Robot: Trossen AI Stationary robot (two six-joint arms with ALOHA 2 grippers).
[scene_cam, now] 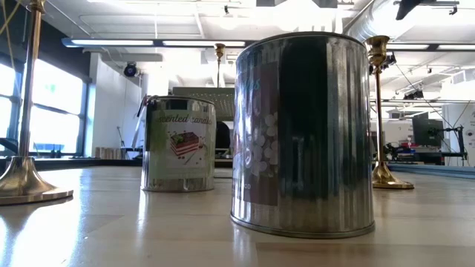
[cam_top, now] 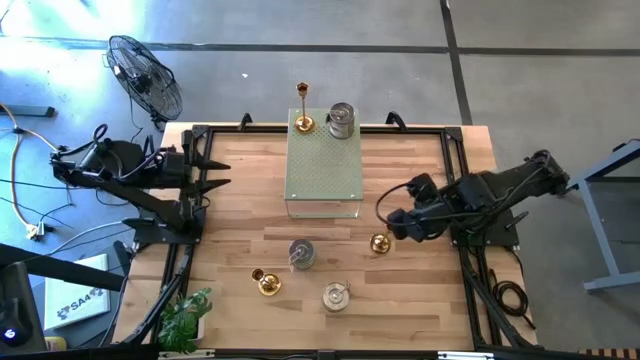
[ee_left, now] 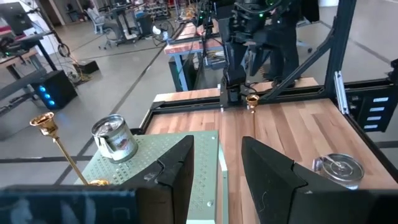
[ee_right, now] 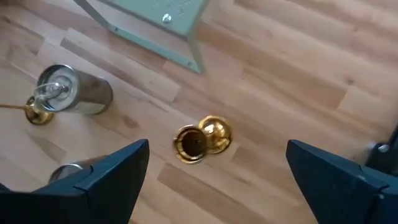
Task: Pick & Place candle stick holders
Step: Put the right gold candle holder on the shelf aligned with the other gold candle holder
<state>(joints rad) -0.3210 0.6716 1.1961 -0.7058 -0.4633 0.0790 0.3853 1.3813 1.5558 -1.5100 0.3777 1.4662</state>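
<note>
A gold candle stick holder [ee_right: 200,140] stands on the wooden table. My right gripper [ee_right: 217,144] hangs above it, open and pointing steeply down, a finger on either side, touching nothing. Toward the table's left and near edge stand a silver tin [cam_top: 301,254], a second gold holder [cam_top: 265,282] and another silver tin [cam_top: 335,296]. One gold holder [cam_top: 303,122] and one silver tin [cam_top: 341,120] stand on the far end of the pale green perforated box [cam_top: 323,168]. My left gripper [ee_left: 217,168] waits open at the table's left edge, held level.
The green box stands mid-table toward the far edge, its near corner [ee_right: 194,62] close to the gold holder under my right gripper. A black frame rail [cam_top: 460,190] runs round the table. A green plant [cam_top: 185,315] sits at the near left corner.
</note>
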